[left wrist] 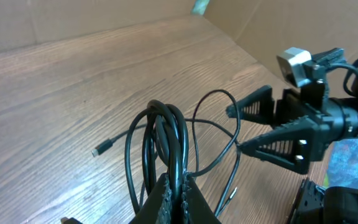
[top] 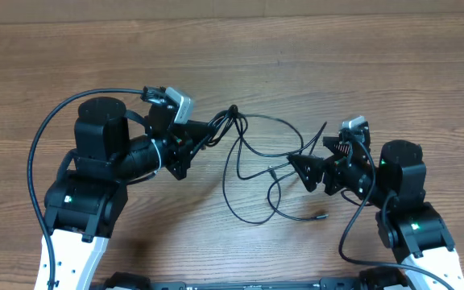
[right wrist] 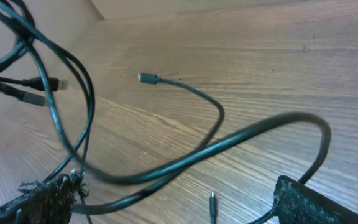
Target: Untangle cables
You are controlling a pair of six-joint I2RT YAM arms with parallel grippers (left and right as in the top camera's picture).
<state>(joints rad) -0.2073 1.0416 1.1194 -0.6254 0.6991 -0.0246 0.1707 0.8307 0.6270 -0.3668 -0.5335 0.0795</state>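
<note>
Thin black cables [top: 252,165] sprawl in loose loops on the wooden table between my two arms. My left gripper [top: 218,123] is shut on a bunch of their loops [left wrist: 166,134], which rise out of its closed fingertips [left wrist: 178,198]. My right gripper [top: 306,159] stands open at the right side of the tangle. Two strands [right wrist: 185,158] cross the wide gap between its fingers [right wrist: 300,202], touching neither pad. In the left wrist view the right gripper [left wrist: 237,127] shows open, with one strand passing its lower finger. A small plug tip [right wrist: 212,202] lies on the table below the gap.
A loose cable end with a plug [top: 321,215] rests toward the front of the table. Another plug [right wrist: 145,77] lies further out, and two plugs [right wrist: 45,84] hang at the left of the right wrist view. A cardboard wall [left wrist: 278,25] stands behind the table.
</note>
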